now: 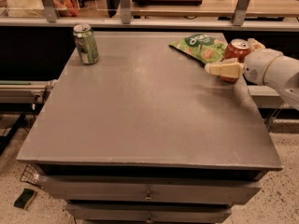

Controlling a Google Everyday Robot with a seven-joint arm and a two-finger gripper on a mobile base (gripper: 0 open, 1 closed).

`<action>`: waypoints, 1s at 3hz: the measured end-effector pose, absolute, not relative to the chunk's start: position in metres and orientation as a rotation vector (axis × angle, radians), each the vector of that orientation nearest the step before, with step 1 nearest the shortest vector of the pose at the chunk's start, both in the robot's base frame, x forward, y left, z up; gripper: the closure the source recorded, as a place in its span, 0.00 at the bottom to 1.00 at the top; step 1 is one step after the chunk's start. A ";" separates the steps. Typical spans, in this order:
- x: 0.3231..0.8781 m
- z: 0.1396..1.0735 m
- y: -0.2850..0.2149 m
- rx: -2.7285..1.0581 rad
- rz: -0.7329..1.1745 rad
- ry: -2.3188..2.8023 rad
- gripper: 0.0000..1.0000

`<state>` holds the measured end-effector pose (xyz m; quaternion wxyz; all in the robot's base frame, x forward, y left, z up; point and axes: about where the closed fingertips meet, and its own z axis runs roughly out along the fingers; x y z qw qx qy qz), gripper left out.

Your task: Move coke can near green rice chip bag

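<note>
The hand [232, 56] is at the far right of the table [140, 106], at the end of a white arm [275, 71] that reaches in from the right edge. Its two pale fingers [223, 69] sit on either side of the coke can [236, 54], one in front and one behind, opened wide. The can stands upright with its silver top showing.

The green chip bag [201, 45] lies flat just to the left of the can, near the table's back edge. Its right end looks to be touching the can or nearly so.

A green-and-white can [86, 44] stands upright at the far left corner, well apart from the hand. Under the tabletop there are drawers [148, 194]. A green sponge [24, 198] lies on the speckled floor at the lower left.
</note>
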<state>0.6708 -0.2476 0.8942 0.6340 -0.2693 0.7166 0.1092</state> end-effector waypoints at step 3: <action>0.602 0.922 -0.282 -0.560 0.220 1.529 0.00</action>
